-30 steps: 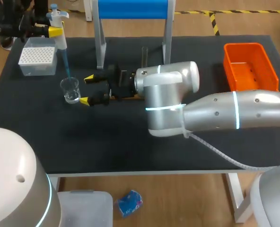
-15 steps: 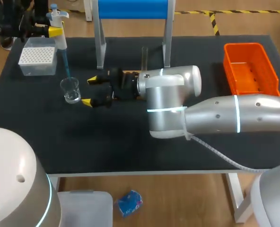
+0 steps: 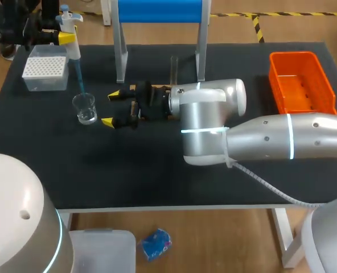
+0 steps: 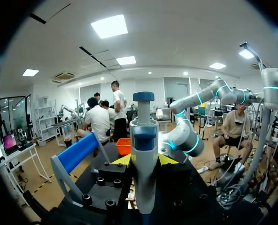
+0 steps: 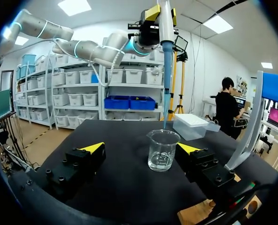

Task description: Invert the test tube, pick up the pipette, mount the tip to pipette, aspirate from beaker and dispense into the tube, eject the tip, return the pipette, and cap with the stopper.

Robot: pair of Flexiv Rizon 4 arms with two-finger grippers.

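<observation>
I'm at the aspirate step: my left hand [image 3: 66,38] clenches the pipette [image 3: 72,41], tip [image 3: 78,74] just above the beaker [image 3: 86,108] on the tabletop [image 3: 157,170], right hand [image 3: 110,108] released beside it, so next I should lower the tip straight in.

No text, number or sign can be read on the pipette [image 3: 72,45], the tip box [image 3: 44,71] or the desk [image 3: 157,176], but the beaker has printed white volume markings.

Clear glossy beaker [image 5: 163,150], matt black table [image 3: 157,170], smooth orange plastic bin [image 3: 302,85]
</observation>
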